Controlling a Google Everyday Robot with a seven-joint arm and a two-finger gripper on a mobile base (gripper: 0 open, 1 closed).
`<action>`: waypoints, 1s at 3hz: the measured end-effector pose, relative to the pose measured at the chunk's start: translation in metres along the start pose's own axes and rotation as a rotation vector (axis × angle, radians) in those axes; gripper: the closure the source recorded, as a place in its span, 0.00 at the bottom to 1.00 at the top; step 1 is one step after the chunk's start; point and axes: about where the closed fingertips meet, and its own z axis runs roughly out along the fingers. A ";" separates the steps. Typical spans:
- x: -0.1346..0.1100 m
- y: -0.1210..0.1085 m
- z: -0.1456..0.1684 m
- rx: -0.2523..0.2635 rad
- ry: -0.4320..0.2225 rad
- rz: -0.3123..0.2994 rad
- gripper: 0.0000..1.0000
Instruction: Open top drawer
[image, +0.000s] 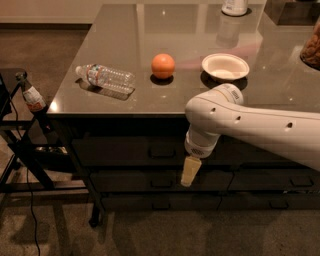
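Observation:
The top drawer (125, 150) is a wide dark front just under the table top, closed, with a small bar handle (162, 152) at its middle. My gripper (189, 172) hangs from the white arm (250, 125) in front of the drawers. It sits just right of and slightly below the handle, near the seam with the second drawer (160, 182). I cannot see it touching the handle.
On the glossy table top (190, 30) lie a plastic water bottle (106, 77), an orange (163, 66) and a white bowl (225, 66). A black metal stand (25, 145) with a cable stands at the left. A lower drawer (160, 204) sits near the floor.

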 end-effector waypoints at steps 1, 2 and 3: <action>0.001 -0.005 0.012 -0.005 0.009 -0.009 0.00; 0.013 0.015 0.018 -0.052 0.038 -0.019 0.00; 0.013 0.015 0.014 -0.053 0.038 -0.019 0.00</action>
